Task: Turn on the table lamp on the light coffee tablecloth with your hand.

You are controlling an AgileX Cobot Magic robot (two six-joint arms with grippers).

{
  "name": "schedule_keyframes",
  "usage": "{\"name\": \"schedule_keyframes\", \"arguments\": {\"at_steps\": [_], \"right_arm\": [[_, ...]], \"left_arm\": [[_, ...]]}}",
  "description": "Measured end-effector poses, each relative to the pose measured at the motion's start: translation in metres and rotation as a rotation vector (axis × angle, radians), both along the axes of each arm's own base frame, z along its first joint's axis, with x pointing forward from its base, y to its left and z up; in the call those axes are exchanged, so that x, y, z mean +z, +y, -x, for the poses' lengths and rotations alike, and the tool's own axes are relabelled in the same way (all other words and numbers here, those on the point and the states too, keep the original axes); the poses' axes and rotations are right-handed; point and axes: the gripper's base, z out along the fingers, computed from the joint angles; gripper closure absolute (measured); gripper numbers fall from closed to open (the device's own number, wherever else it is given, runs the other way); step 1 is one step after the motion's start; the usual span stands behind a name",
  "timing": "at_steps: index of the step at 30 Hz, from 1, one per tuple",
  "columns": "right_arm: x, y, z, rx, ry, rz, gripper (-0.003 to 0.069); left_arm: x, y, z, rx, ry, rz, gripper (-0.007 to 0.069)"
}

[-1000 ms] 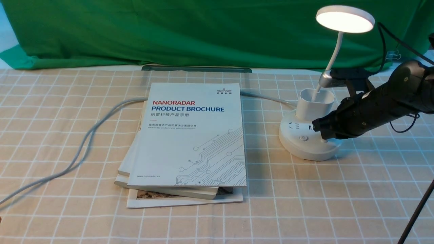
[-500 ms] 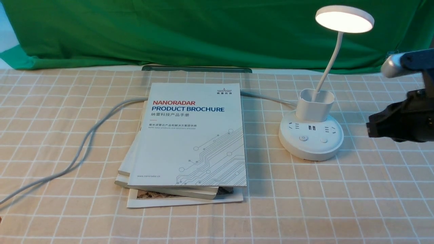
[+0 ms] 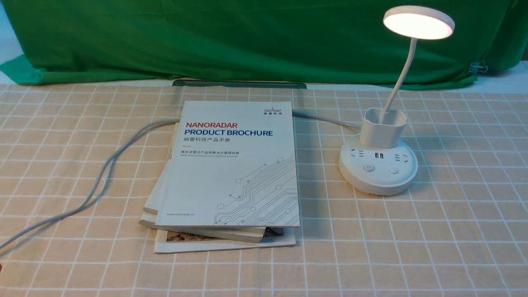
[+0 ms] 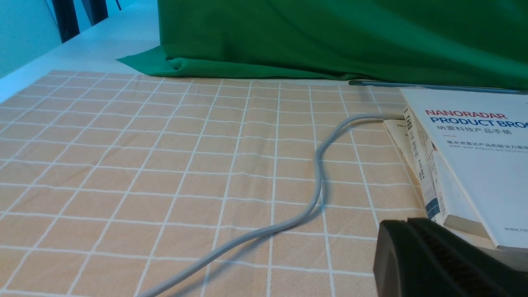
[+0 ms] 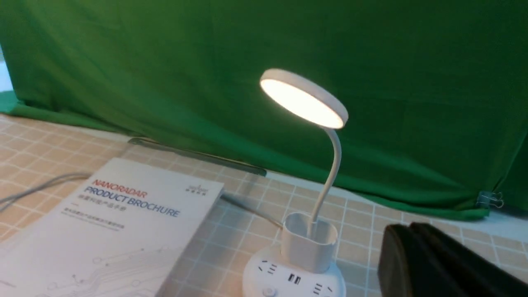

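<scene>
The white table lamp stands on the light coffee tablecloth at the right, its disc head glowing. Its base shows sockets and two buttons. It also shows lit in the right wrist view. No arm appears in the front view. My right gripper is shut and empty, apart from the lamp, to its side. My left gripper is shut and empty, low over the cloth beside the books.
A stack of books topped by a white product brochure lies mid-table. A grey cable snakes across the left side of the cloth. A green backdrop cloth hangs behind, with a dark bar at its foot.
My right arm was at the lamp's base a second ago, then drew back to the right and has left the front view. The lamp stays lit.
</scene>
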Motion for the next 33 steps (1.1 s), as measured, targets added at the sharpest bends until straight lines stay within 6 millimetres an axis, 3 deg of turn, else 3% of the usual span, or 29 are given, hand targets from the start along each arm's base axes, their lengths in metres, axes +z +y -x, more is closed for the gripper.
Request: {"name": "schedule_keyframes", "arguments": {"at_steps": [5,19,21,22,26,27,32,33], "right_arm": [[0.001,-0.001,0.01,-0.001,0.017,-0.083,0.0628],[-0.001,-0.004,0.006,-0.042,-0.061,-0.138,0.0628],[-0.016,-0.006,0.005,-0.067,-0.089,-0.15,0.0628],[-0.037,-0.01,0.006,-0.111,-0.125,-0.158,0.0628],[-0.081,-0.02,0.018,-0.197,-0.209,-0.13,0.0628],[-0.104,-0.023,0.022,-0.22,-0.205,-0.1,0.0628],[-0.157,-0.03,0.033,-0.303,-0.17,-0.036,0.0628],[-0.156,-0.03,0.034,-0.307,-0.177,-0.035,0.0628]], "left_arm": [[0.0,0.0,0.0,0.0,0.0,0.0,0.0603],[0.0,0.0,0.0,0.0,0.0,0.0,0.0603],[0.0,0.0,0.0,0.0,0.0,0.0,0.0603],[0.0,0.0,0.0,0.0,0.0,0.0,0.0603],[0.0,0.0,0.0,0.0,0.0,0.0,0.0603],[0.0,0.0,0.0,0.0,0.0,0.0,0.0603],[0.0,0.0,0.0,0.0,0.0,0.0,0.0603],[0.0,0.0,0.0,0.0,0.0,0.0,0.0603]]}}
